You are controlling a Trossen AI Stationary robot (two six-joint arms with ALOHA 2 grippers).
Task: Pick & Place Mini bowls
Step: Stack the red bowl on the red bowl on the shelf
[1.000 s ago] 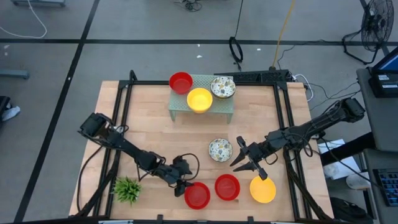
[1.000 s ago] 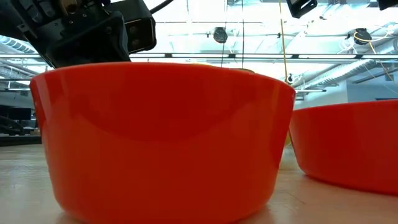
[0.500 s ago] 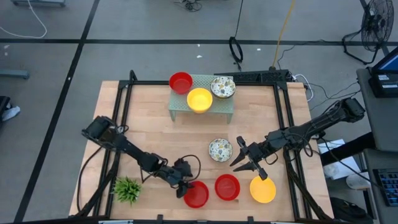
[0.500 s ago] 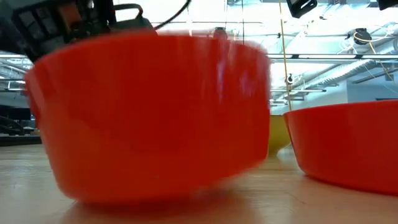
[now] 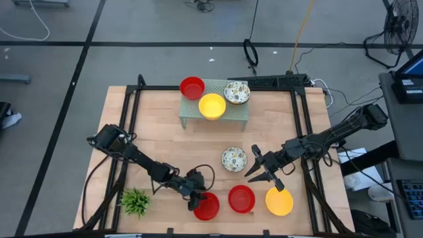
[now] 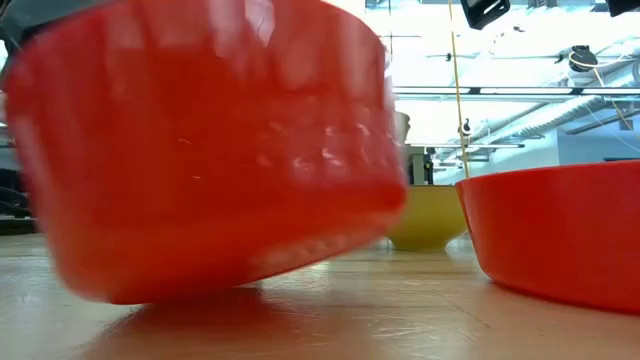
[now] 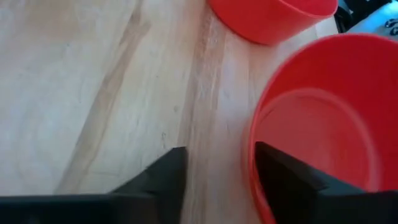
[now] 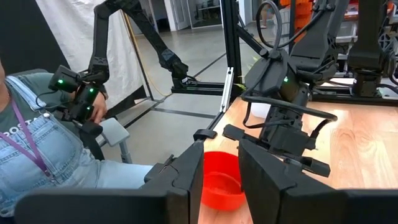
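Observation:
My left gripper (image 5: 197, 199) is low at the near-side red mini bowl (image 5: 207, 207), open, with that bowl's rim between its fingers. In the low view this bowl (image 6: 200, 150) stands tilted, one side of its base raised off the wood. A second red bowl (image 5: 241, 198) and a yellow bowl (image 5: 279, 201) rest on the table beside it. A speckled bowl (image 5: 233, 158) sits mid-table. My right gripper (image 5: 264, 173) hovers open between the speckled and yellow bowls, touching nothing. One red, one yellow and one speckled bowl sit on the green mesh stand (image 5: 232, 116). My left gripper straddles the red bowl's rim (image 7: 250, 163) on the side toward the table's left. One finger (image 7: 283, 177) is inside the bowl against the wall. The other finger (image 7: 171, 177) is outside, with bare wood between it and the rim. The bowl is tipped, partly on the table.
A small green spiky plant (image 5: 135, 200) stands near the table's near left corner, close behind my left arm. A person holding controllers (image 8: 81, 99) sits beyond the table in the right wrist view. Black frame rails run along the table's left and right sides.
My left gripper has moved toward the near edge and down onto the near red bowl, one finger going inside. The bowl has shifted slightly toward the table's left and tipped, one side of its base lifting.

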